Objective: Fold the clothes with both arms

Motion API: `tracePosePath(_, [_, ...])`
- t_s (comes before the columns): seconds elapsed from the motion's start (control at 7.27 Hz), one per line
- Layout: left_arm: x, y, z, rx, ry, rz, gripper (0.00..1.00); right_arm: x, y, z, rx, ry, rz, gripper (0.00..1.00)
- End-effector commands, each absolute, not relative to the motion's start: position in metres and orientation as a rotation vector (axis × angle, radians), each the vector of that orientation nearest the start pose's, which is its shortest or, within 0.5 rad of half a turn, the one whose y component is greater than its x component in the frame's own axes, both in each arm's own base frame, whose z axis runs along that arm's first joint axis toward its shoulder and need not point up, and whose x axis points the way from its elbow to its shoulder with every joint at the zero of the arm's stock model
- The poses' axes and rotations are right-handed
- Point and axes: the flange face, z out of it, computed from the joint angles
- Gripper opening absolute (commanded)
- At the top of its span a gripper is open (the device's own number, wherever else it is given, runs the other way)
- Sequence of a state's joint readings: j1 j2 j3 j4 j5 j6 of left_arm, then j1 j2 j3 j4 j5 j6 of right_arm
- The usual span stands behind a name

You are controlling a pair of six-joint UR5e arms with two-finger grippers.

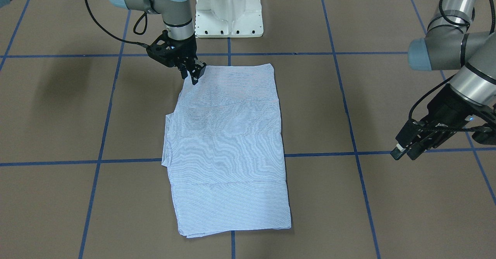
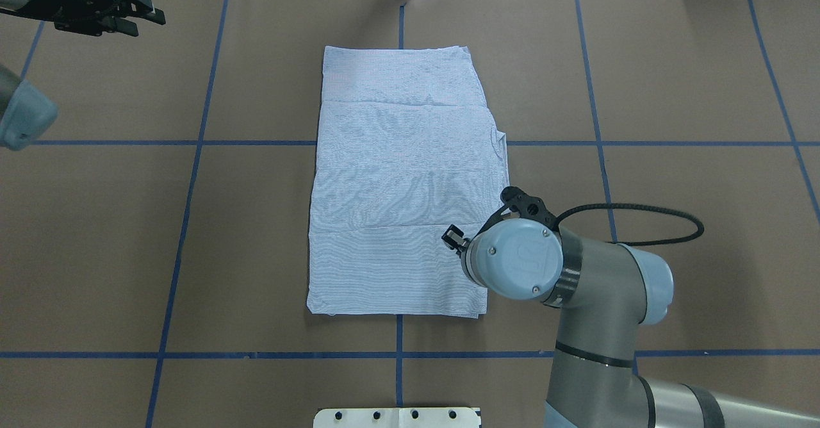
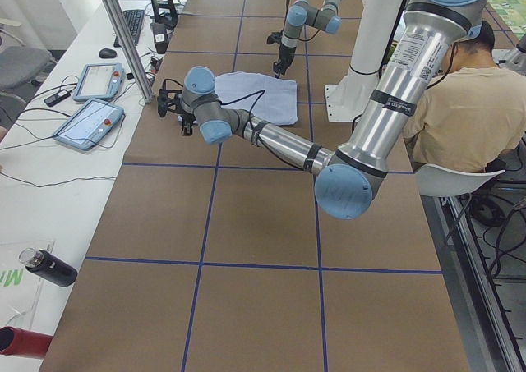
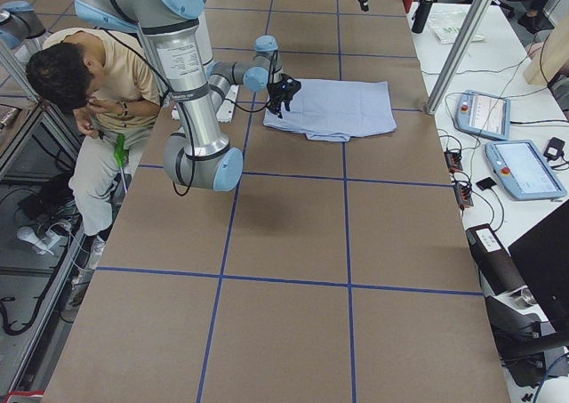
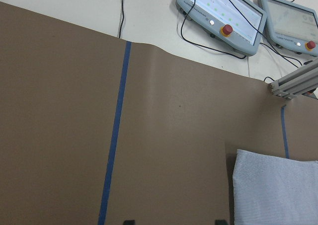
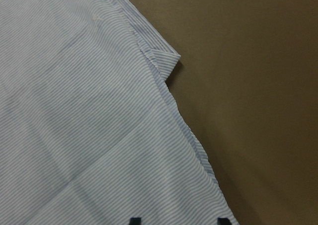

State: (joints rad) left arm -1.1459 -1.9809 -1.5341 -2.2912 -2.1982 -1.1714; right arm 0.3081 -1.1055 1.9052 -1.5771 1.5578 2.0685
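Note:
The light blue-and-white striped shirt lies flat on the brown table, folded into a long rectangle; it also shows in the overhead view. My right gripper hangs just above the shirt's corner on the robot's side, by its right edge. In the right wrist view the shirt fills the left, and the two fingertips stand apart over its edge, open and empty. My left gripper is open and empty, far from the shirt over bare table at the far left; it also shows in the front view.
The white pedestal base stands at the robot's side of the table. Blue tape lines grid the brown cover. Teach pendants and cables lie beyond the far edge. A seated person is beside the table.

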Motion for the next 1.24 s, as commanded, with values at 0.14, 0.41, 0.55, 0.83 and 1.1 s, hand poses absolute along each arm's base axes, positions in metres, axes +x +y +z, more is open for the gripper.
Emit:
tracePosePath(0.14, [0.199,-0.623,0.352,0.332,1.146,-0.316,0.62,-0.556,-0.27,0.279,-0.052,-0.804,0.872,0.91])
tracePosePath(0.41, [0.199,-0.623,0.352,0.334,1.145,-0.316,0.62,-0.563,-0.257,0.29,-0.057,-0.781,0.857,0.91])
tracePosePath(0.55, [0.199,-0.623,0.352,0.334,1.145,-0.316,0.62,-0.566,-0.256,0.292,-0.056,-0.776,0.853,0.91])
tracePosePath(0.83, [0.199,-0.623,0.352,0.335,1.146,-0.315,0.62,-0.567,-0.258,0.291,-0.052,-0.776,0.852,0.85])
tracePosePath(1.1, [0.198,-0.622,0.35,0.338,1.148,-0.314,0.62,-0.563,-0.269,0.292,-0.044,-0.776,0.868,0.83])
